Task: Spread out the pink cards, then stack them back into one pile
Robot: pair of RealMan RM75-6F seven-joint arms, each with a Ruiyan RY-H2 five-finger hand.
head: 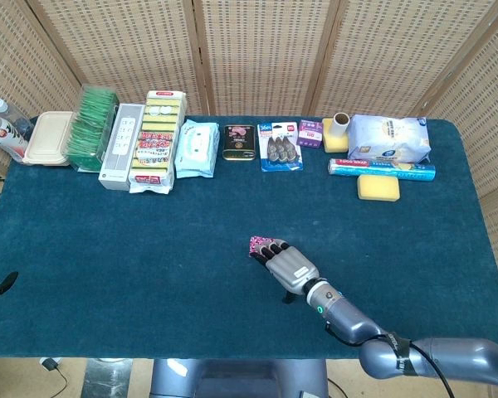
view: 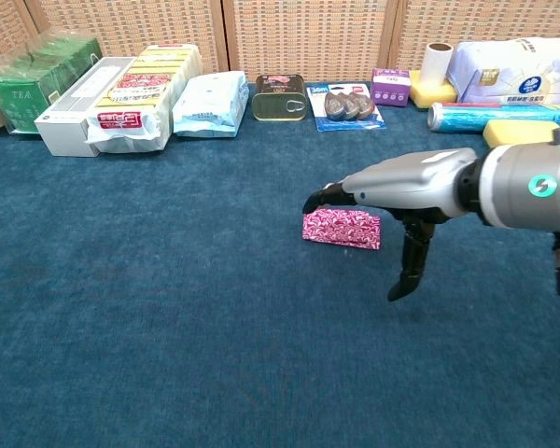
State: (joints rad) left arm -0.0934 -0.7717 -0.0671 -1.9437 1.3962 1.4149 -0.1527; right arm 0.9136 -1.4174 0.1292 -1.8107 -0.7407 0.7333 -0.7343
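Pink cards [view: 342, 229] lie as one neat pile near the middle of the blue table [view: 168, 308], so the spreading looks not yet begun, and the restacking is left too; the right robot hand [view: 392, 182] hovers over the pile, fingers extended forward and slightly apart, thumb hanging down, holding nothing; whether its fingertips touch the cards cannot be told; the left robot hand's fingers show at the left edge of the head view.

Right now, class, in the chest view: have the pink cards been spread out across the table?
No: the pink cards lie in one compact pile on the blue cloth, with the right hand above them.
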